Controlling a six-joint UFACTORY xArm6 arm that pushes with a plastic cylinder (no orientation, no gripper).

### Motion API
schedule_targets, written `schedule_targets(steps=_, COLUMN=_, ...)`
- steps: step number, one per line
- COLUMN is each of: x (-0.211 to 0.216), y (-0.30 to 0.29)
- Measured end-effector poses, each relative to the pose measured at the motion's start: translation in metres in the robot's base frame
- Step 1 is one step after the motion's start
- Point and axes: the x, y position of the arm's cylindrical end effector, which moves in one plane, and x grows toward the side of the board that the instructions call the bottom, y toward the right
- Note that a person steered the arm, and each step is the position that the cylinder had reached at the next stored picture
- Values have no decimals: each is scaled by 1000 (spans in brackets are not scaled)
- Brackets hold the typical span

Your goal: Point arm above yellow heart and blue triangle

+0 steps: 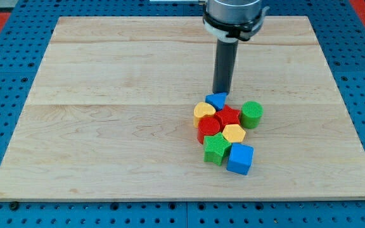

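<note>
Yellow heart point(203, 111): lies at the cluster's upper left on the desk point(106, 126), touching the blue triangle point(217, 100) at the cluster's top.
Tool: a plain rod with no jaws, holding nothing; its tip point(221, 93) stands just above the blue triangle toward the view's top.
Step in hand: judged nearly done; the tip sits over the triangle more than the heart.
Next move: probably a slight shift toward the view's left, without nudging blocks.
Writing: none readable.
</note>
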Motion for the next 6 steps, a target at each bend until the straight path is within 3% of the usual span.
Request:
schedule_targets(steps=2, x=23, y=35)
schedule_targets(steps=3, x=-7, y=28)
schedule_targets(steps=6, x=-12, y=-36)
